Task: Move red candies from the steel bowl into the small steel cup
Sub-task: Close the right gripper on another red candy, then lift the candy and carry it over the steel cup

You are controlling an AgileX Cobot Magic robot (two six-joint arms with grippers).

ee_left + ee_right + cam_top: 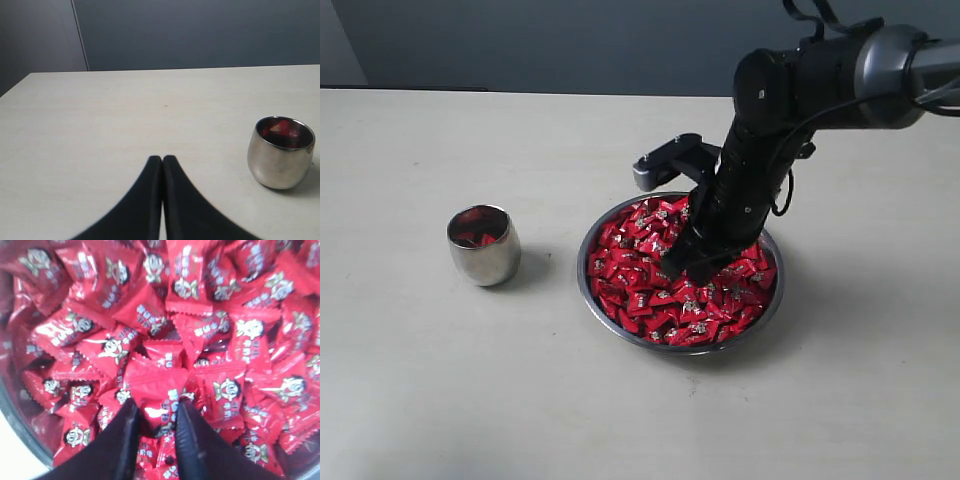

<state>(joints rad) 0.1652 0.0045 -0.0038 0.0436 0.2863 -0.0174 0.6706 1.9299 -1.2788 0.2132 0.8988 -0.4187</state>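
Observation:
The steel bowl (583, 268) sits mid-table, heaped with red candies (640, 290). My right gripper (677, 268) reaches down into the pile near its middle. In the right wrist view the gripper (157, 405) has its two black fingers pressed on either side of one red candy (156, 382), with the bowl's wall (15, 422) at the edge. The small steel cup (483, 245) stands upright to the left of the bowl and holds a few red candies (477, 228). My left gripper (162, 159) is shut and empty, well above bare table, with the cup (281, 152) off to one side.
The right arm (820, 85) slants in from the upper right over the bowl's far side. The pale table (440, 380) stretches out on all sides; a dark wall (570, 40) stands behind its far edge. The left arm is not seen in the exterior view.

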